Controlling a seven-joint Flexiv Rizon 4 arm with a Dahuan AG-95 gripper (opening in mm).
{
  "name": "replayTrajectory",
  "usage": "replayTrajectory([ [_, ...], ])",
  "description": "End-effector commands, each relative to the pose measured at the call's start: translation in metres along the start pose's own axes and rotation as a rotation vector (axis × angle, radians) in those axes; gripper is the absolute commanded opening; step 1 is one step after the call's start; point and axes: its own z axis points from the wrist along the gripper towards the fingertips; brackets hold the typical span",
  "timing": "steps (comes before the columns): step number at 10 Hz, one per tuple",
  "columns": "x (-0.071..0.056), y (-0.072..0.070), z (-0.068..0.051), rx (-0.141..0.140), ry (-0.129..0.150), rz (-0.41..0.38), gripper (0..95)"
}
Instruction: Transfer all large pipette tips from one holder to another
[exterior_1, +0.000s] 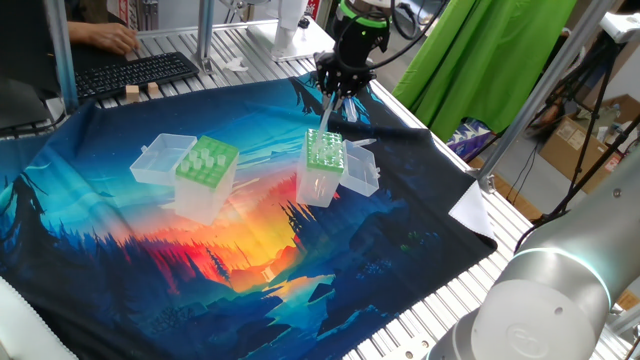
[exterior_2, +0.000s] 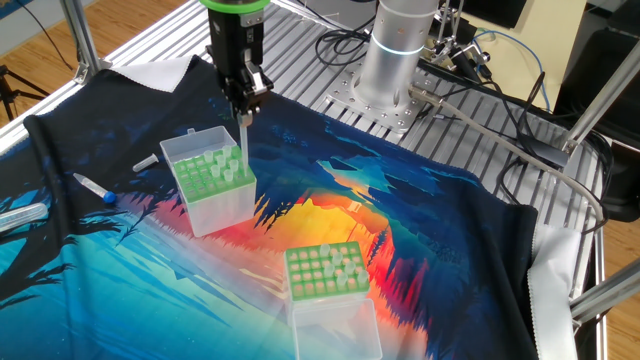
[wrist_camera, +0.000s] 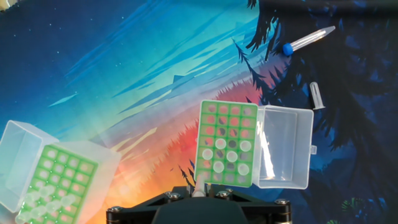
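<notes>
The gripper (exterior_2: 244, 103) pinches one pipette tip (exterior_2: 243, 138), hanging straight down. The holder (exterior_2: 213, 183) sits just below, at the tip's six o'clock.

From the hand view I see two tip boxes on the bench cloth (wrist_camera: 124, 74): one (wrist_camera: 227, 144) under the gripper (wrist_camera: 198, 190), its lid (wrist_camera: 284, 148) open to the right, the other (wrist_camera: 53, 185) well apart at lower left. A capped tube (wrist_camera: 308, 40) lies beyond, upper right.

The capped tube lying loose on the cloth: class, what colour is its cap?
Blue; the capped tube shows best in the hand view.
</notes>
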Motion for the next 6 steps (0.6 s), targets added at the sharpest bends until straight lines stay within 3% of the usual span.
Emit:
replayTrajectory([
  [1,-0.0023,0.0008,-0.0007,0.000,0.000,0.000,0.0],
  [6,-0.0033,0.0011,0.0040,-0.003,-0.004,-0.003,0.0],
])
